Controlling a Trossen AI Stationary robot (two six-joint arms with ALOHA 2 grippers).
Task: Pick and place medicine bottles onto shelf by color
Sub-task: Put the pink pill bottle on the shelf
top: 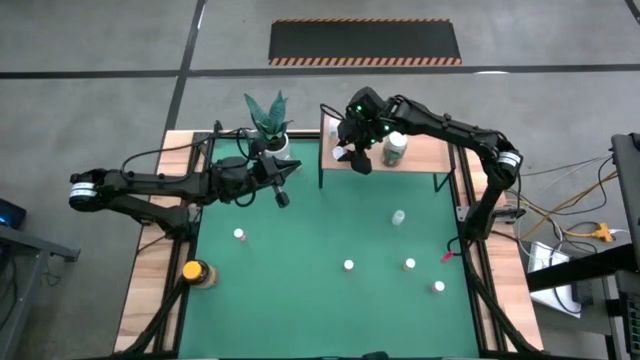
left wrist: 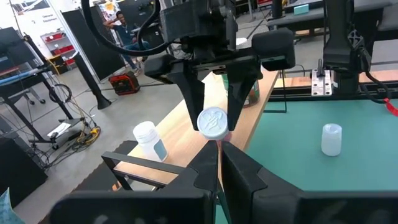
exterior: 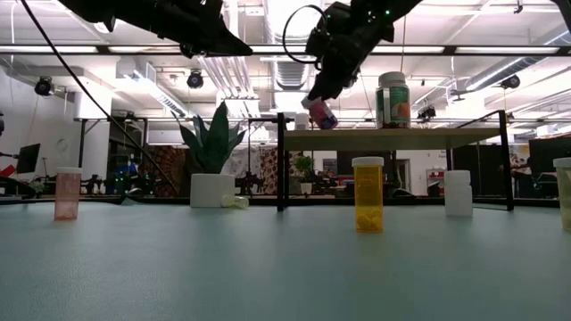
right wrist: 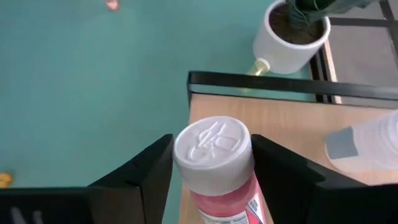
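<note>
The right gripper (top: 357, 158) hangs over the near left end of the shelf (top: 425, 152), its dark fingers on either side of a pink bottle (right wrist: 225, 179). The bottle is tilted, its base at the board's edge; whether the fingers grip it or stand just clear cannot be told. Its white cap is round with a raised moulded mark; a white label strip below carries print too small to read.

The shelf is a pale wooden board on thin black legs. On it stand a greenish bottle (top: 396, 148) and a white bottle (left wrist: 148, 138), both white-capped.

The left gripper (top: 281, 183) hangs above the mat with its fingers together, holding nothing.

The green mat (top: 300, 290) is smooth and matte. Beyond it lies a workshop with ceiling lights.
</note>
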